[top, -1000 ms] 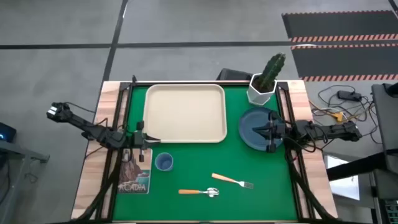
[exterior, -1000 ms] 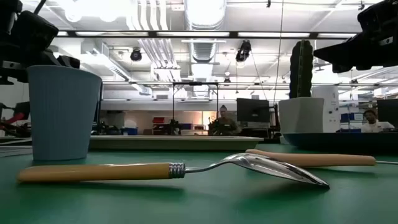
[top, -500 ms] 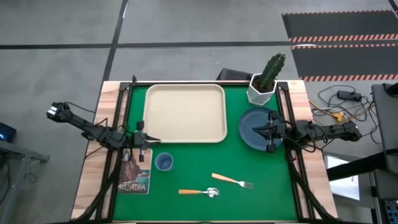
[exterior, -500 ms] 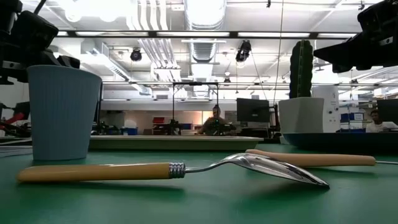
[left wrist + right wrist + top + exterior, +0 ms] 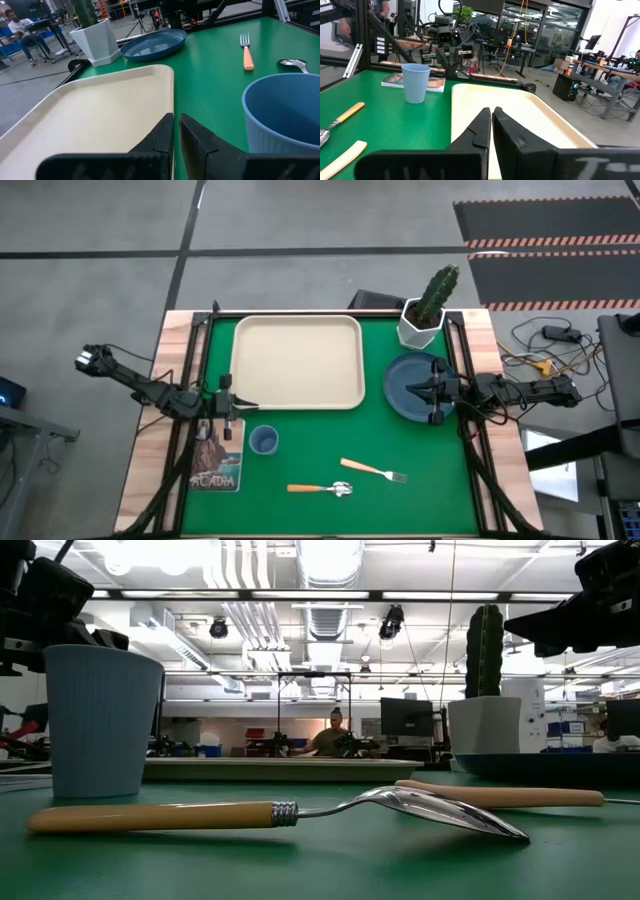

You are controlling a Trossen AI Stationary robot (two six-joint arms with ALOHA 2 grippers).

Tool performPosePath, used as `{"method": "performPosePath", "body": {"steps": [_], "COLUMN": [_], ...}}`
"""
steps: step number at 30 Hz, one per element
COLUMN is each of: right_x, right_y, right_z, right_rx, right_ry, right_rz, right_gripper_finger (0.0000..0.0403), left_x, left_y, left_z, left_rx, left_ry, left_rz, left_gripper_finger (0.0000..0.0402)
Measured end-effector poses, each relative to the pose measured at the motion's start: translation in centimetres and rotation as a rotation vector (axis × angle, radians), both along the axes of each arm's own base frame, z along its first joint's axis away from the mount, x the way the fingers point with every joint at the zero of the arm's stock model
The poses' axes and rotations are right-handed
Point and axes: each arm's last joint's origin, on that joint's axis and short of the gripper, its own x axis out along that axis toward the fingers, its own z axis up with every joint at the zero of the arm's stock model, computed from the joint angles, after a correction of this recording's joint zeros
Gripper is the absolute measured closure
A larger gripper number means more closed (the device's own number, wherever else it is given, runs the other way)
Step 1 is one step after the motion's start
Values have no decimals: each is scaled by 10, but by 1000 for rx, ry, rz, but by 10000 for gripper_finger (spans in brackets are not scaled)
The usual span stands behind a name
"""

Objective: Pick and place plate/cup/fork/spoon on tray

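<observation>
The cream tray (image 5: 298,362) lies at the far left of the green mat. The slate-blue plate (image 5: 412,388) lies to its right, bottom down on the mat. The light-blue cup (image 5: 263,441) stands upright near the tray's near left corner. The fork (image 5: 375,471) and the spoon (image 5: 322,489) lie flat toward the near edge. My left gripper (image 5: 243,408) is shut and empty, at the tray's near left corner, with the cup beside it (image 5: 285,115). My right gripper (image 5: 408,390) is shut and empty, held above the plate and pointing at the tray (image 5: 520,120).
A white hexagonal pot with a cactus (image 5: 425,315) stands just beyond the plate at the far right. A book (image 5: 217,455) lies at the mat's left edge beside the cup. Bare green mat (image 5: 330,430) lies between the tray and the cutlery.
</observation>
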Motion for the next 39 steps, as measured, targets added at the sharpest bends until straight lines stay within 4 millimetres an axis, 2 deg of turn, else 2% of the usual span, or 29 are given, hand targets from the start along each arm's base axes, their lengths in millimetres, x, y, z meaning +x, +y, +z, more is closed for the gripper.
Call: {"method": "performPosePath", "body": {"steps": [32,39], "right_x": [0,0], "right_y": [0,0], "right_z": [0,1], "right_rx": [-3,-395], "right_ry": [1,36], "right_rz": [0,-14], "right_gripper_finger": [394,394], "left_x": [0,0], "left_y": [0,0], "left_z": [0,0], "left_rx": [0,0], "left_ry": [1,0], "left_rz": [0,0], "left_gripper_finger": [391,391]}}
